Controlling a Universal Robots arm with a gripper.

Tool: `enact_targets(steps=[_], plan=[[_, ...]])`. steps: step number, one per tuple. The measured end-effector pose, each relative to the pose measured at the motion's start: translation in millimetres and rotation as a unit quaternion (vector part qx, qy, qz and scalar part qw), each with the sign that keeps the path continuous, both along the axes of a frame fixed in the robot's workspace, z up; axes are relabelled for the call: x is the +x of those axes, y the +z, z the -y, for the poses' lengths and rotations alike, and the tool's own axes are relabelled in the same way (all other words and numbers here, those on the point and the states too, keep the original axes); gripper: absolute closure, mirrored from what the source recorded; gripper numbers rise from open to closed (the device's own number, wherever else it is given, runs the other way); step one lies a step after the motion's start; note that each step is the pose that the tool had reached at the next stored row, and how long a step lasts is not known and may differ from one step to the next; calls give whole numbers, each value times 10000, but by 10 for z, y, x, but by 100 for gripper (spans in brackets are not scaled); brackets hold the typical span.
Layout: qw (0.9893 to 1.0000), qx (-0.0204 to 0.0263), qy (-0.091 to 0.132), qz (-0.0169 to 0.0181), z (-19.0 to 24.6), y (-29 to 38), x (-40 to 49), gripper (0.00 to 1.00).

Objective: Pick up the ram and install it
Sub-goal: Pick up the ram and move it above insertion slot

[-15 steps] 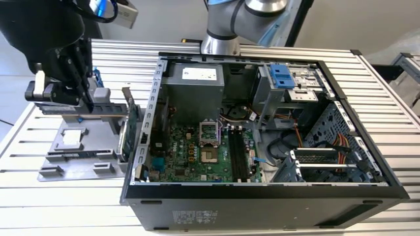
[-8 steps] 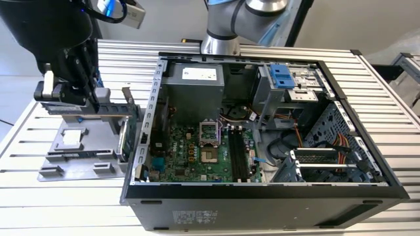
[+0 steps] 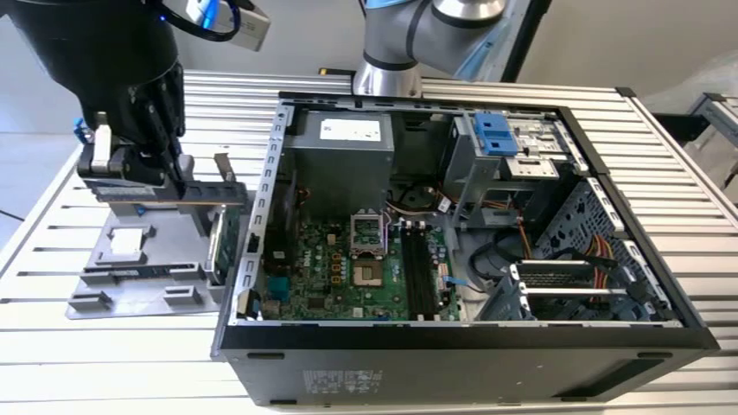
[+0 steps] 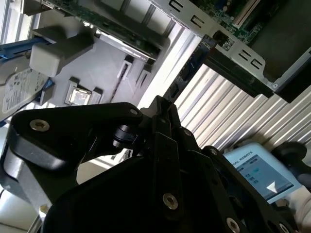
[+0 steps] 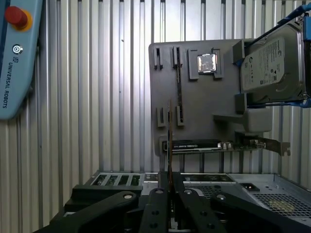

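Slatted alu table (image 3: pixel 116 363), grey floor (image 3: pixel 21 147)

table: ribbed aluminium slats (image 3: pixel 116 372), running side to side in the exterior view
PC case: open tower (image 3: pixel 461 363) lying on its side, flat on the slats, from the centre out toward 3 o'clock
parts tray: grey plastic holder (image 3: pixel 150 285), on the slats at 9 o'clock of the case, just beside its wall
arm base: (image 3: pixel 386 78) at 12 o'clock of the case
pendant: (image 5: pixel 17 58) blue-grey with a red button, well apart from the tray; can't tell if it's actually resting on the slats
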State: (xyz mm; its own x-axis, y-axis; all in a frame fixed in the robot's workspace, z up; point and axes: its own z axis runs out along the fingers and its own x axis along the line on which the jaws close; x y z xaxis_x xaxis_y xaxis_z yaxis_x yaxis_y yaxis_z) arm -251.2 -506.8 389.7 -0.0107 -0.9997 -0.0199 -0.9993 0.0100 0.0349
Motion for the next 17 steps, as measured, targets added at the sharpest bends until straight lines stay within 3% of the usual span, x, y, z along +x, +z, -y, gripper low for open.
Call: enact_targets(steps=[17], plan=[[10000, 0, 9, 0, 0, 0, 203, 100]])
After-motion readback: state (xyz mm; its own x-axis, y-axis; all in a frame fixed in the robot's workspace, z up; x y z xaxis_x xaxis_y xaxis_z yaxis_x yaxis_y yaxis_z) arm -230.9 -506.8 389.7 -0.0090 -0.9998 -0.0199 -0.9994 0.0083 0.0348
